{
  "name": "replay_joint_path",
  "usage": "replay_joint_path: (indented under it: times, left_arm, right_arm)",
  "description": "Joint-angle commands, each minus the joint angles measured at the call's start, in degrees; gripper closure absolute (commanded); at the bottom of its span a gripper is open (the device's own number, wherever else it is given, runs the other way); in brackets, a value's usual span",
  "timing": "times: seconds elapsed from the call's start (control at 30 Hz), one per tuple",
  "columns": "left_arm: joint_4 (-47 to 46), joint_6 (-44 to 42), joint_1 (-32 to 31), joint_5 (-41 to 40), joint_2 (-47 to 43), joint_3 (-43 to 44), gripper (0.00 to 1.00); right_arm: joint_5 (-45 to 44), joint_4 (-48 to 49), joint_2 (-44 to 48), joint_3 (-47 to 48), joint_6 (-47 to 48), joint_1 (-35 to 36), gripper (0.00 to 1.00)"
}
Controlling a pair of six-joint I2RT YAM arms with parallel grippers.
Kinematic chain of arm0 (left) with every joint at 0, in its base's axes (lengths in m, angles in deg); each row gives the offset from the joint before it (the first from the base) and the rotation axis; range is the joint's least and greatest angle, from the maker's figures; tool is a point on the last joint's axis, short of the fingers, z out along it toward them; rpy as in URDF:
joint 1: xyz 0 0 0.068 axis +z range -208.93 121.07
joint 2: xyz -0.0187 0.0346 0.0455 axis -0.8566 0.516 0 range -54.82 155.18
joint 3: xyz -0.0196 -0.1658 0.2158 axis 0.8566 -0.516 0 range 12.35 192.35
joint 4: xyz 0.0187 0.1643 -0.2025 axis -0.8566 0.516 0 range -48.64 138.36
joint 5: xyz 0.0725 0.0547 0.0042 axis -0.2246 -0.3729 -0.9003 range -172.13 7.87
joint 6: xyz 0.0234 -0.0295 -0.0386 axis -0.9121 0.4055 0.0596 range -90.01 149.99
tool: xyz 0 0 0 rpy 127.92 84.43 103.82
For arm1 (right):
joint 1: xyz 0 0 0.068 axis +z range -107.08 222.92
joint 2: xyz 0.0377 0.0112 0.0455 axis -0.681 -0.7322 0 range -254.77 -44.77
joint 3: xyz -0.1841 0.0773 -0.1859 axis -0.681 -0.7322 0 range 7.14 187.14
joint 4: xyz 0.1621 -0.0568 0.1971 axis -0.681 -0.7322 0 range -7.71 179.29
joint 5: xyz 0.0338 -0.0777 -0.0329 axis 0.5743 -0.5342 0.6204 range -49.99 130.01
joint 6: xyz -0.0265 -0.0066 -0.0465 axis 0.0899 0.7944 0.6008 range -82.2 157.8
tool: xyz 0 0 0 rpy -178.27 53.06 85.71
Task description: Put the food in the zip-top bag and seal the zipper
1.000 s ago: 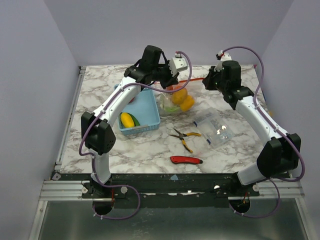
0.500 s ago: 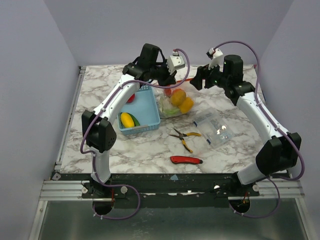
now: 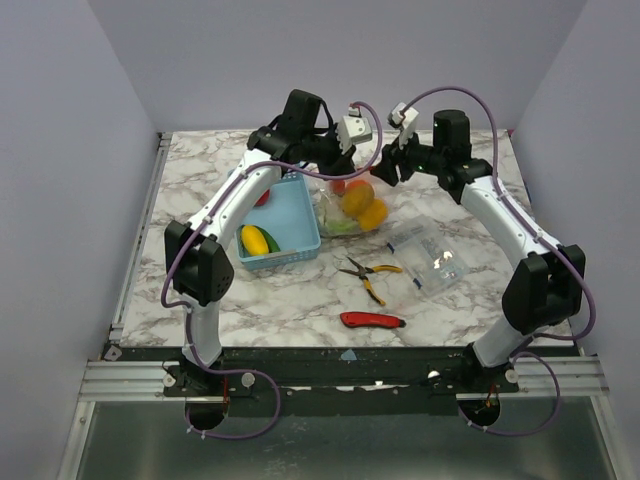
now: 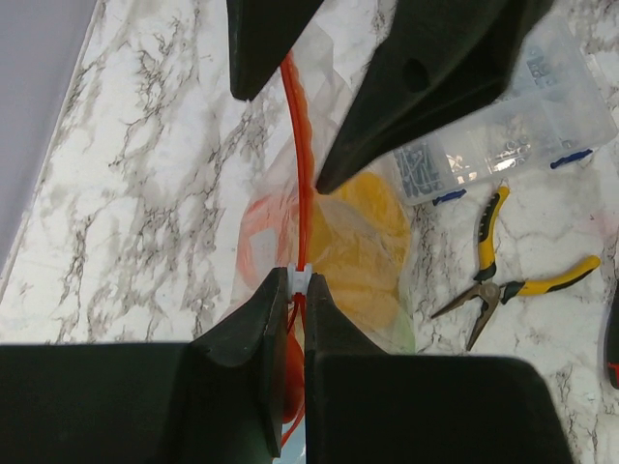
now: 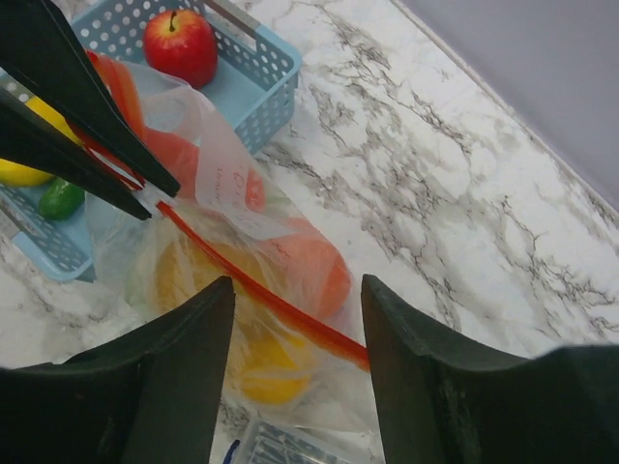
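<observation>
The zip-top bag (image 3: 350, 212) lies on the table beside the basket, holding orange, yellow and red food (image 3: 360, 195). Its zipper (image 4: 302, 164) is stretched taut above it. My left gripper (image 4: 298, 288) is shut on the white slider partway along the zipper; from above it sits over the bag's left side (image 3: 338, 165). My right gripper (image 5: 298, 285) is open, one finger on each side of the zipper (image 5: 280, 307), not pinching it. It is close to the left gripper (image 3: 387, 168). A red apple (image 5: 181, 45) and yellow and green food (image 3: 256, 240) lie in the basket.
The light blue mesh basket (image 3: 290, 215) stands left of the bag. A stiff clear packet (image 3: 426, 258), yellow-handled pliers (image 3: 370, 273) and a red utility knife (image 3: 372, 320) lie in front of the bag and to its right.
My right gripper has moved left along the zipper, towards the left gripper. The left gripper has stayed partway along the zipper.
</observation>
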Motion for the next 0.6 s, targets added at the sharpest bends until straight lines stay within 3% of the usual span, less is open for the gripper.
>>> replay_joint_path:
  times: [0.0, 0.07, 0.17, 0.23, 0.27, 0.37, 0.47, 0.57]
  left_arm:
    - [-0.74, -0.92, -0.62, 3.97, -0.69, 2.34, 0.99]
    - [-0.76, 1.40, -0.71, 3.78, -0.60, 2.87, 0.88]
    - [-1.58, 8.29, -0.49, 1.00, -1.06, 4.41, 0.65]
    - [-3.72, 14.78, 0.35, -0.27, -2.72, 3.75, 0.35]
    - [-6.10, 19.84, 1.19, -0.69, -4.29, 2.13, 0.29]
    - [-16.18, 36.70, 4.43, -2.31, -10.97, -7.28, 0.28]
    - [-26.48, 52.33, 9.18, -4.85, -16.84, -19.91, 0.35]
    - [-30.23, 64.11, 14.13, -4.56, -19.30, -28.39, 0.41]
  right_arm:
    - [3.92, 4.35, -0.41, -2.38, 5.27, 1.52, 0.56]
    - [3.63, 6.14, 0.30, -4.37, 6.16, 1.62, 0.78]
    - [1.54, 7.47, 1.86, -7.30, 7.52, 1.59, 0.97]
    - [0.32, 7.67, 2.87, -8.58, 8.64, 1.67, 1.00]
    - [0.04, 7.72, 3.45, -9.20, 9.14, 1.66, 1.00]
    - [-0.63, 10.08, 4.98, -11.25, 9.34, 1.63, 1.00]
    - [-1.54, 12.48, 6.17, -13.11, 9.03, 1.66, 1.00]
    - [-1.89, 14.06, 7.00, -13.91, 8.30, 1.65, 1.00]
